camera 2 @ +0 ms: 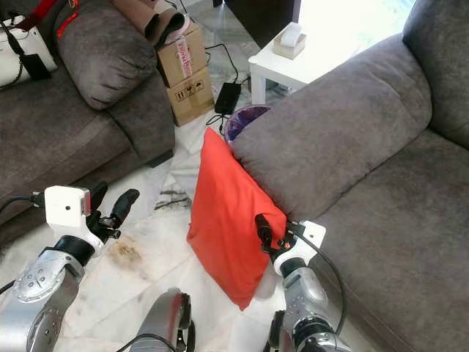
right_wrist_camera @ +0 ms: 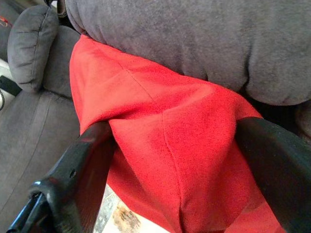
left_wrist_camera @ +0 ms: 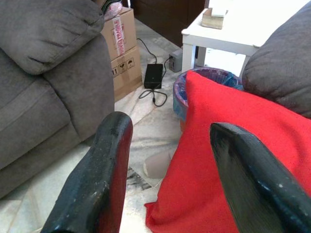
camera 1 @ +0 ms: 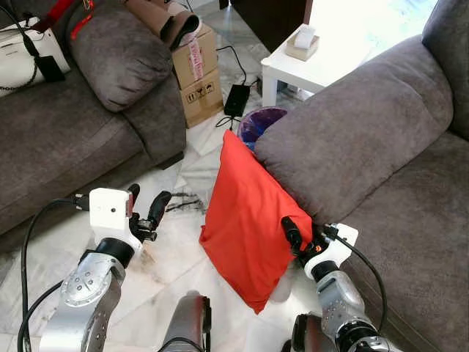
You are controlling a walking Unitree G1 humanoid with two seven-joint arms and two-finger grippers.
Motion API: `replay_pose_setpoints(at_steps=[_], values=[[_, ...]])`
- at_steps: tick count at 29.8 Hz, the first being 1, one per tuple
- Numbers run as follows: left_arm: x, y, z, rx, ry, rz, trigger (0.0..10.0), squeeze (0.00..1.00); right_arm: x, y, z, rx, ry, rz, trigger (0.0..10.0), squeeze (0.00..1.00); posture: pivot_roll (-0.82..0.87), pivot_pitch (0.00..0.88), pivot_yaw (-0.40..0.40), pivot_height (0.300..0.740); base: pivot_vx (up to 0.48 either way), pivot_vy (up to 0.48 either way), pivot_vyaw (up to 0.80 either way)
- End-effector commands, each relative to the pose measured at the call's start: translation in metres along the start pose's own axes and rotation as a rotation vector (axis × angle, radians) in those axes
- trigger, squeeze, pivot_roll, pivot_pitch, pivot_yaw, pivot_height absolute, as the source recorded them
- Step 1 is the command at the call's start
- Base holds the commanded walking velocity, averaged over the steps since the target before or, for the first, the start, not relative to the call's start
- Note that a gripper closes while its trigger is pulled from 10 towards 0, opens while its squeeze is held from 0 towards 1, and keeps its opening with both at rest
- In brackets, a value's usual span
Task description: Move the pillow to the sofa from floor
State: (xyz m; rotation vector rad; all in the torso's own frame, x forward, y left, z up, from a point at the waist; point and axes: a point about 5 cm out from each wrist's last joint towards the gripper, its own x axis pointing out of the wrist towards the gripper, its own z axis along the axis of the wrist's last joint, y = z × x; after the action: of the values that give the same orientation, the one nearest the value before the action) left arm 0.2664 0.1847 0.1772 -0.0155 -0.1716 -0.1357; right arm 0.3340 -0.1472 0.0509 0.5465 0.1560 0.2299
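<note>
A red pillow (camera 1: pixel 245 213) stands on edge on the marble floor and leans against the armrest (camera 1: pixel 344 139) of the grey sofa (camera 1: pixel 418 213) on my right. My right gripper (camera 1: pixel 297 236) is at the pillow's lower right edge, open, with its two fingers either side of the pillow's corner (right_wrist_camera: pixel 170 126); the fabric fills the gap between them. One black finger (camera 2: pixel 262 226) lies on the pillow's front and the other is hidden behind it. My left gripper (camera 1: pixel 146 199) hovers open over the floor, left of the pillow and apart from it.
A second grey sofa (camera 1: pixel 58 139) with a cushion (camera 1: pixel 117 51) and a white bag (camera 1: pixel 22 59) is on the left. Cardboard boxes (camera 1: pixel 198 73), a power adapter (camera 1: pixel 237 99), a purple bin (camera 1: pixel 262 119) and a white side table (camera 1: pixel 308 73) stand behind the pillow.
</note>
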Motion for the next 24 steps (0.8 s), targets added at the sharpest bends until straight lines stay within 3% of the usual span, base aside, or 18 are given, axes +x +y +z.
replay_pose_setpoints(at_steps=[1, 3, 7, 8, 12, 24], values=[[-0.0052, 0.0028, -0.0019, 0.003, 0.017, 0.015, 10.0, 0.00, 0.0002, 0.0075, -0.0102, -0.046, 0.054, 0.032, 10.0, 0.00, 0.27, 0.337, 0.112, 0.630, 0.000, 0.000, 0.00], [-0.0052, 0.0020, -0.0018, 0.002, 0.017, 0.016, 10.0, 0.00, 0.0001, 0.0090, -0.0129, -0.099, 0.074, 0.029, 10.0, 0.00, 0.28, 0.338, 0.110, 0.630, 0.000, 0.000, 0.00], [-0.0057, 0.0007, -0.0022, 0.003, 0.020, 0.019, 10.0, 0.00, 0.0005, 0.0073, -0.0101, -0.088, 0.049, 0.001, 10.0, 0.00, 0.28, 0.341, 0.108, 0.630, 0.000, 0.000, 0.00], [-0.0061, 0.0001, -0.0024, 0.006, 0.021, 0.018, 10.0, 0.00, 0.0008, 0.0077, -0.0110, -0.103, 0.063, 0.000, 0.0, 0.00, 0.28, 0.343, 0.108, 0.630, 0.000, 0.000, 0.00], [-0.0068, -0.0008, -0.0026, 0.008, 0.025, 0.017, 10.0, 0.00, 0.0013, 0.0089, -0.0122, -0.128, 0.079, 0.004, 0.0, 0.00, 0.28, 0.347, 0.105, 0.630, 0.000, 0.000, 0.00], [-0.0115, -0.0038, -0.0070, -0.004, 0.040, 0.020, 10.0, 0.00, 0.0004, 0.0127, -0.0157, -0.068, 0.042, 0.005, 0.0, 0.00, 0.27, 0.351, 0.095, 0.630, 0.000, 0.000, 0.00]])
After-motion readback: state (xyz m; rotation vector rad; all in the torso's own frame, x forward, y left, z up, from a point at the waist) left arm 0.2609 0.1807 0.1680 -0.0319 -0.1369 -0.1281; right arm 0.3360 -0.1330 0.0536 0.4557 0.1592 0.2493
